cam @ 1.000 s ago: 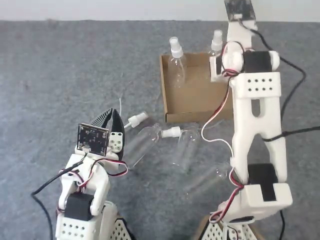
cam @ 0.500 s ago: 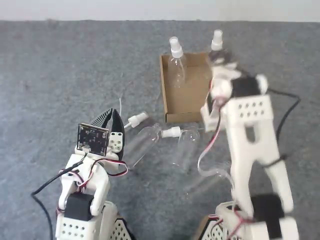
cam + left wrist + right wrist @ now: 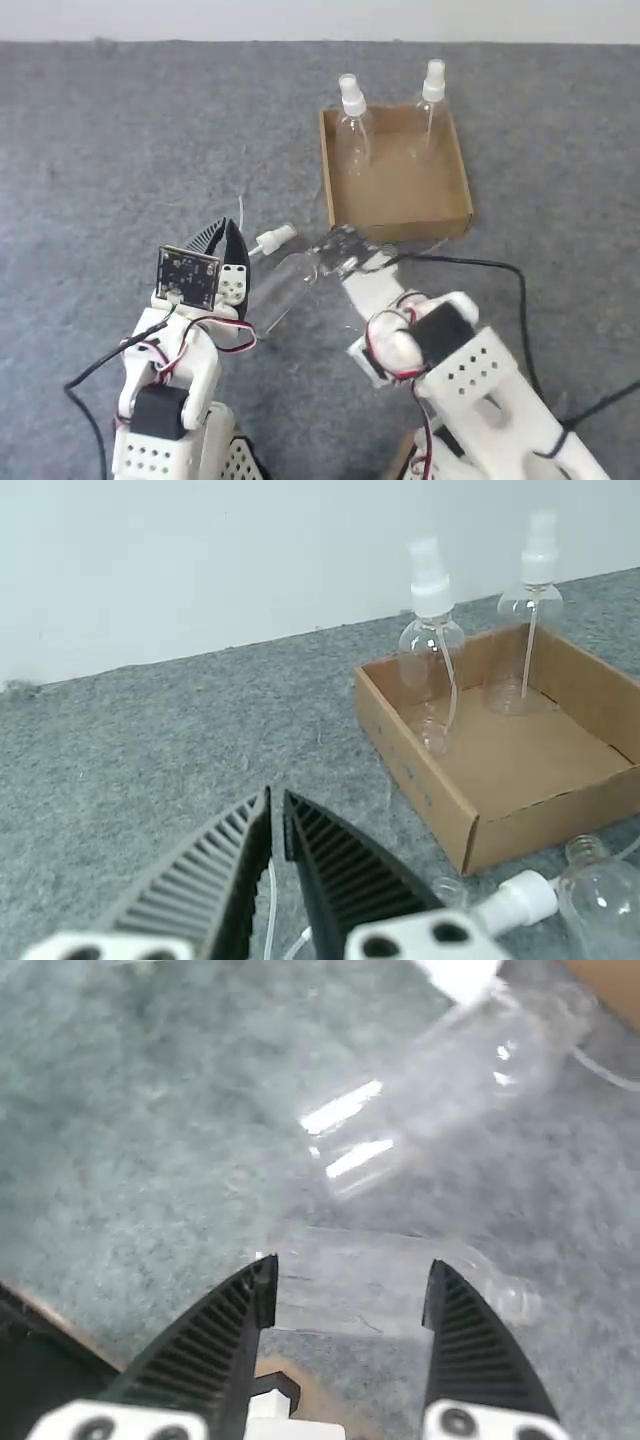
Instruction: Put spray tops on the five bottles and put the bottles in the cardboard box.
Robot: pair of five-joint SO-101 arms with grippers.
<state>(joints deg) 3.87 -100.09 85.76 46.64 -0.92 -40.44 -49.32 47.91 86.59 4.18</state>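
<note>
Two clear bottles with white spray tops [image 3: 352, 118] [image 3: 432, 95] stand in the cardboard box [image 3: 460, 190] at the back. An uncapped bottle [image 3: 285, 270] lies on the grey mat in front of the box, beside my left gripper [image 3: 228, 238], which is shut and empty; the left wrist view shows that gripper [image 3: 278, 805] with the box [image 3: 430, 790] beyond it. My right arm [image 3: 440, 350] is folded low over the other lying bottles. My right gripper [image 3: 350, 1270] is open, with an uncapped clear bottle [image 3: 370, 1285] lying on the mat between its fingertips. Another bottle [image 3: 450, 1070] lies just beyond.
Grey carpet covers the table, with free room at the left and far right. A thin clear dip tube [image 3: 240, 210] lies near the left gripper. A loose spray top [image 3: 520, 900] and a bottle neck [image 3: 585, 850] lie by the box's front wall.
The right arm has drawn back from over the box and come down low over the lying bottles in front of it. The left arm has stayed still.
</note>
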